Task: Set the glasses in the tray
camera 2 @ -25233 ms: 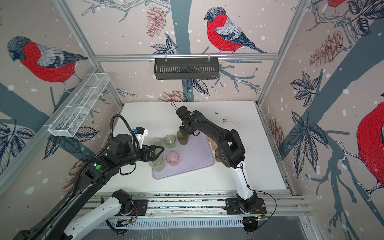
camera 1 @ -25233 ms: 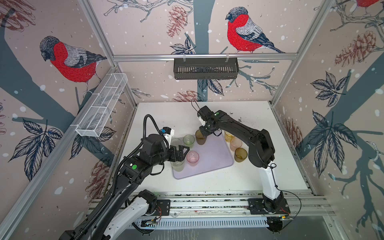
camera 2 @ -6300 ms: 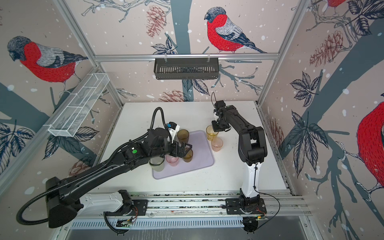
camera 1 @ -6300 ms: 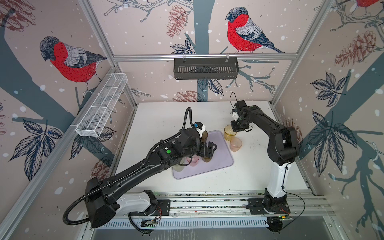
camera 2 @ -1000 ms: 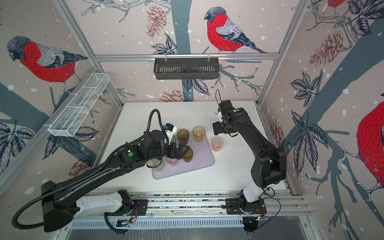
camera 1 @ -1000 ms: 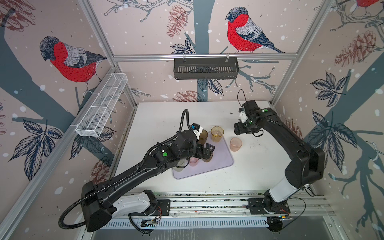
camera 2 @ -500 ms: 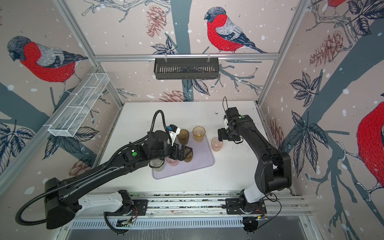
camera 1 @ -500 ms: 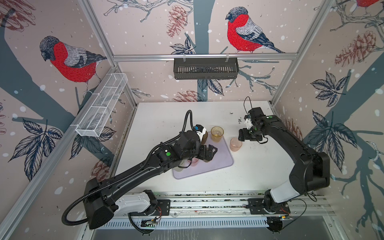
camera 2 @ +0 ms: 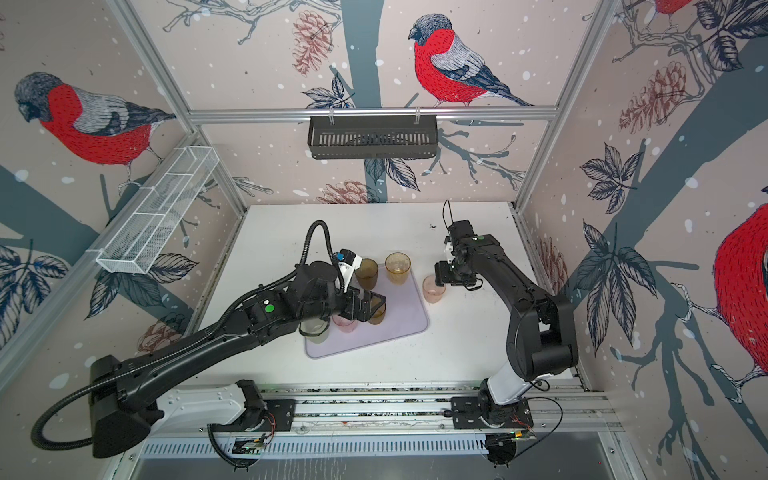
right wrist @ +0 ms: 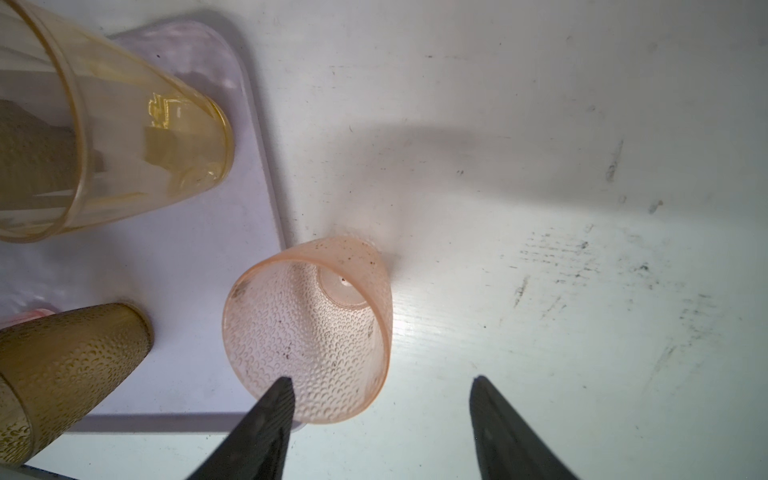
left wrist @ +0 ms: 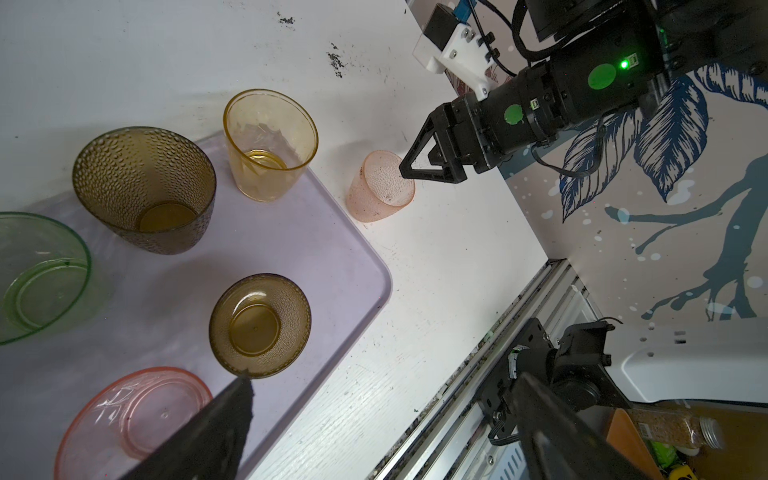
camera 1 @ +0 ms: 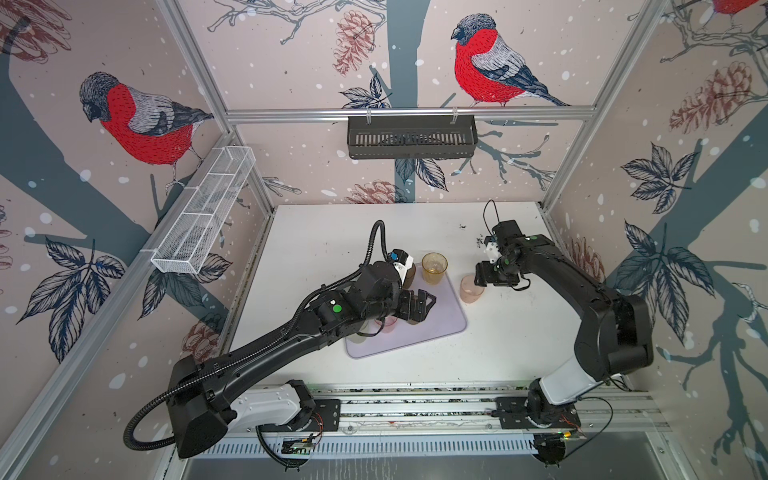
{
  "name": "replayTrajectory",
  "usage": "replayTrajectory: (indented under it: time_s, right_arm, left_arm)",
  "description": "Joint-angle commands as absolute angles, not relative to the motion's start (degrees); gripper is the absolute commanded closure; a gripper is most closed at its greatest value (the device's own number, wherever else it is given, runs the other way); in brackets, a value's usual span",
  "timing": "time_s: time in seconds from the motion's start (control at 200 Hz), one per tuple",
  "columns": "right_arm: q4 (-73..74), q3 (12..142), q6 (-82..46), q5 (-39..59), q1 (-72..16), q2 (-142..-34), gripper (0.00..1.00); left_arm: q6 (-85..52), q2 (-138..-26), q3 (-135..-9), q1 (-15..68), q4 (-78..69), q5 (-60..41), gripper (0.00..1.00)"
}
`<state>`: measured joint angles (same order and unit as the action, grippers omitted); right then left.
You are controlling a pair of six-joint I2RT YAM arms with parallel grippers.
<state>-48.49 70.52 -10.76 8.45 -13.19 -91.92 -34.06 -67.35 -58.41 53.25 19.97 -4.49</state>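
The lavender tray [camera 1: 440,332] [camera 2: 403,328] holds an amber-yellow glass [camera 1: 434,268] [left wrist: 268,145], two dark brown glasses [left wrist: 145,191] [left wrist: 259,324], a pink glass [left wrist: 133,419] and a green glass [left wrist: 37,278]. A peach glass [camera 1: 471,289] [camera 2: 434,289] [right wrist: 307,332] stands on the table just off the tray's right edge. My right gripper [camera 1: 482,276] [right wrist: 380,381] is open over it. One finger is above its mouth, the other outside its wall. My left gripper [camera 1: 419,305] [left wrist: 384,378] hangs wide open and empty above the tray.
A black slotted basket [camera 1: 411,137] hangs on the back wall and a white wire basket [camera 1: 203,216] on the left wall. The aluminium rail [camera 1: 415,411] runs along the table's front edge. The right wall stands close behind the right arm.
My right gripper has come forward and down onto the peach glass, and its jaws have widened. The left arm has shifted to the right above the tray.
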Motion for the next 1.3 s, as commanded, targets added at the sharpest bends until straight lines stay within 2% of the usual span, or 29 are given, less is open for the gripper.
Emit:
replayTrajectory:
  time_s: [0.0,0.58,1.296]
  right_arm:
    - [-47.3,70.4,-11.0,8.5,-13.2,-92.5,0.33]
    - [-45.7,70.0,-10.7,8.7,-13.2,-94.7,0.45]
    - [-45.1,70.4,-10.2,8.6,-13.4,-96.8,0.64]
  left_arm:
    - [-33.4,-67.6,-58.3,53.4,17.7,-5.3,0.03]
    - [-30.1,-71.0,-59.8,56.4,17.9,-5.2,0.03]
    - [-28.9,-72.4,-61.1,58.1,18.9,-3.7,0.03]
